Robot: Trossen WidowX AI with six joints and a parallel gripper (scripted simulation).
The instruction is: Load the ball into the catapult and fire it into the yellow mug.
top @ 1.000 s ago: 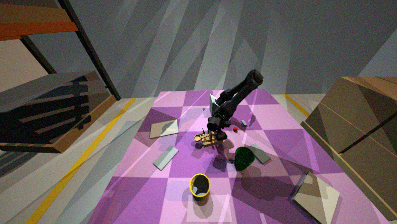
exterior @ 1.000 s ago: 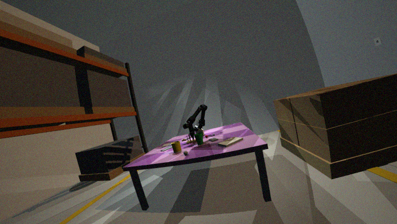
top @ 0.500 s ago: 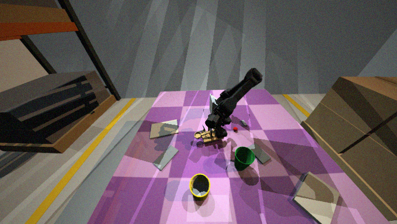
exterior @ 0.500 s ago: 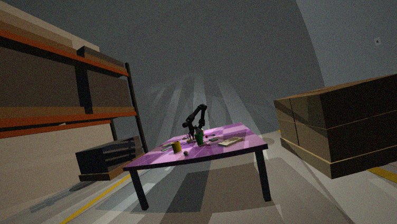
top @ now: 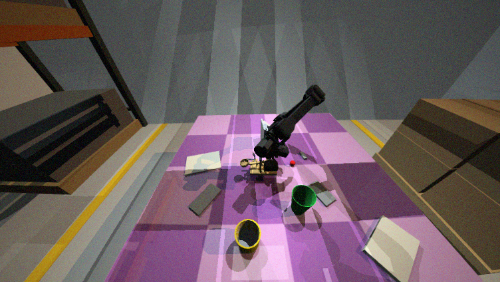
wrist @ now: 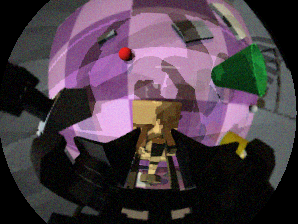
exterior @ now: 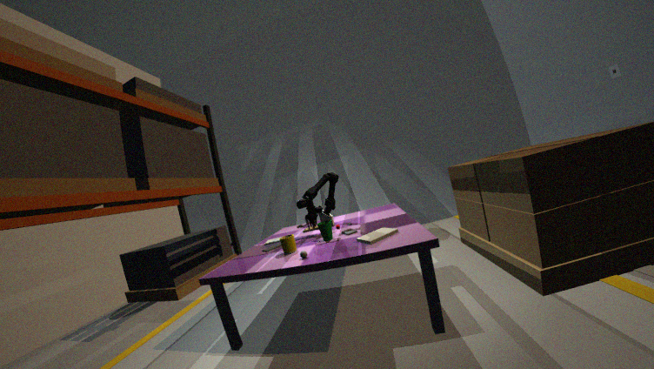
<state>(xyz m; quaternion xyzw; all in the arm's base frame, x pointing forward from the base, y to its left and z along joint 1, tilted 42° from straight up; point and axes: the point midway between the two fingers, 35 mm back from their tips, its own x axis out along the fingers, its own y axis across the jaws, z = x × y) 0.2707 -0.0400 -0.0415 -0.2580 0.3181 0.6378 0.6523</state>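
The tan catapult (top: 257, 171) (wrist: 156, 112) stands near the middle of the table, its round cup end towards the left in the top view. No ball shows in that cup. My gripper (top: 270, 164) (wrist: 155, 130) points down over the catapult's other end and is shut on the catapult's frame; the arm hides part of it. The red ball (top: 292, 163) (exterior: 337, 226) (wrist: 125, 53) lies on the table, just right of the catapult in the top view. The yellow mug (top: 247, 247) (exterior: 288, 244) (wrist: 233, 142) stands upright towards the table's front.
A green cup (top: 302, 203) (exterior: 325, 231) (wrist: 242, 72) stands right of the yellow mug. Grey flat pieces (top: 205, 199) (top: 326, 195) and pale slabs (top: 203, 163) (top: 391, 247) lie around. A small grey ball (exterior: 303, 254) lies near the front edge.
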